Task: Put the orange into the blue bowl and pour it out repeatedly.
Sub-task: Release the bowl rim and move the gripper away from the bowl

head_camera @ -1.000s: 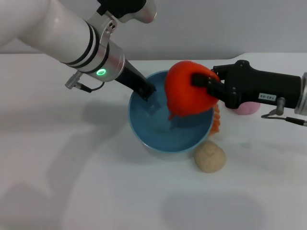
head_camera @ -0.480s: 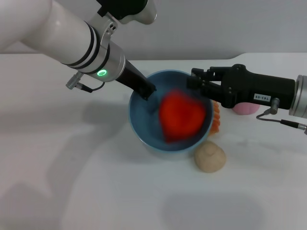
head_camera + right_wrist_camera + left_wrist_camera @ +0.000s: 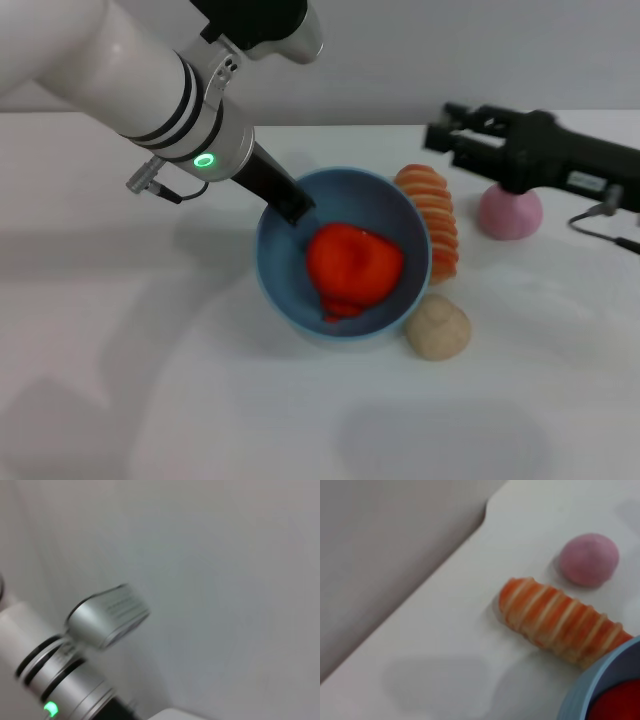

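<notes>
Left end effector apparently grips blue bowl rim, orange inside.

Orange sits in the bowl at frame centre; roll right behind, ball lower right.

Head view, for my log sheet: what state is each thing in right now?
Orange: loose inside the bowl.
Bowl: upright just above the table, rim gripped by the left end effector.
Right end effector: open, empty, raised beside the roll.
Roll: lying beside the bowl.
Pink dome: flat side down.
Beige ball: resting on the table.
</notes>
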`<state>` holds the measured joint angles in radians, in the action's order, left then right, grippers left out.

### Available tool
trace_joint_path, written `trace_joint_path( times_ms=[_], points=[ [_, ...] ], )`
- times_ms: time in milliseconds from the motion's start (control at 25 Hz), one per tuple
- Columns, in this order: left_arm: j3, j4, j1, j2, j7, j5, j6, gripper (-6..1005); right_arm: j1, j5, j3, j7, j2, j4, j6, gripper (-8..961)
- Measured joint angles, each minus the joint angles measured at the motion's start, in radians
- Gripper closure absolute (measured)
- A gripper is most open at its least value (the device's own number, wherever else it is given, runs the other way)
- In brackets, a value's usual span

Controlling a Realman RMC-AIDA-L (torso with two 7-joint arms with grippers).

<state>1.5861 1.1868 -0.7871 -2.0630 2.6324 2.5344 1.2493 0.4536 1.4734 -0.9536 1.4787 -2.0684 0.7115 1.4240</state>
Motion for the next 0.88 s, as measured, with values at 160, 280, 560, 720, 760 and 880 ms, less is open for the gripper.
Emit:
trace_joint_path(
  times_ms=[160,280,560,720,760,880],
  points=[
    [0.049,-0.03,0.002,-0.004,0.003,-0.001,-0.013,1000,-0.017,-0.001,0.025,0.001,0.001,0.005,0.002,511],
    [0.077,-0.06,-0.004,-0.005,0.008,-0.012,-0.018,1000,-0.026,-0.001,0.027,0.002,0.001,0.01,0.003,510],
    [0.093,-0.074,0.011,-0.004,0.006,-0.039,-0.053,1000,-0.03,-0.002,0.027,0.001,0.001,0.011,0.004,508],
    [0.114,-0.093,0.004,-0.006,0.009,-0.039,-0.051,1000,-0.029,-0.002,0.027,-0.004,0.001,0.007,0.004,507],
    [0.117,-0.093,0.004,-0.006,0.01,-0.039,-0.051,999,-0.028,-0.002,0.027,-0.005,0.001,0.007,0.004,507],
    [0.119,-0.094,0.007,-0.005,0.011,-0.039,-0.055,991,-0.029,-0.002,0.028,-0.006,0.0,0.007,0.004,506]
  ],
)
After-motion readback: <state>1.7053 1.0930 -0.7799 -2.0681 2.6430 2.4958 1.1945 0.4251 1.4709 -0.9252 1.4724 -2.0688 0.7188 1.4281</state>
